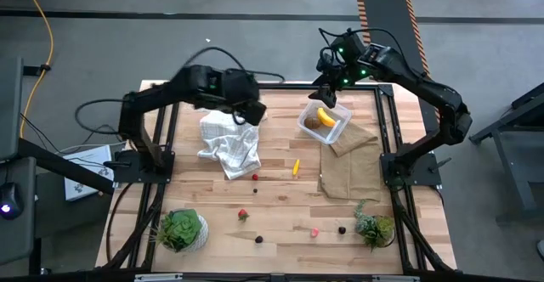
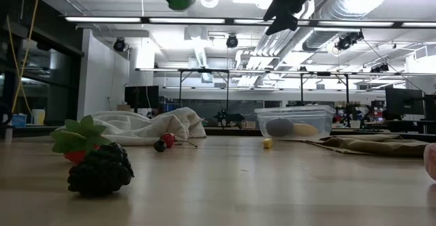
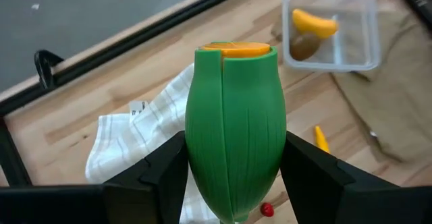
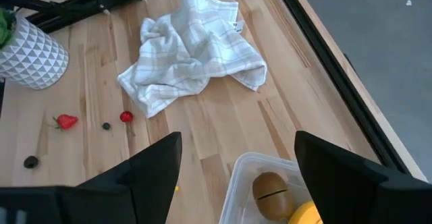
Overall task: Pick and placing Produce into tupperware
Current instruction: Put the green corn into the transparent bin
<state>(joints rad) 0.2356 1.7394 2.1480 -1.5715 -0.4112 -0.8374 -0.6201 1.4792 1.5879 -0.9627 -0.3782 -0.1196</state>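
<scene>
Left gripper [image 3: 233, 177] jaws clamped on green oval [image 3: 233, 123] above cloth [image 1: 229, 143], right gripper [image 4: 233, 166] jaws wide, empty, over tupperware [image 1: 325, 122]

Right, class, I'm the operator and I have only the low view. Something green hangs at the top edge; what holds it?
Observer: The left gripper, shut on a green oval toy with an orange top, above the white checked cloth.
Operator: What is inside the clear square plastic container?
Observer: A yellow banana and a brown kiwi-like ball.
Operator: And the other arm?
Observer: The right gripper hovers open and empty over the container's edge.
</scene>
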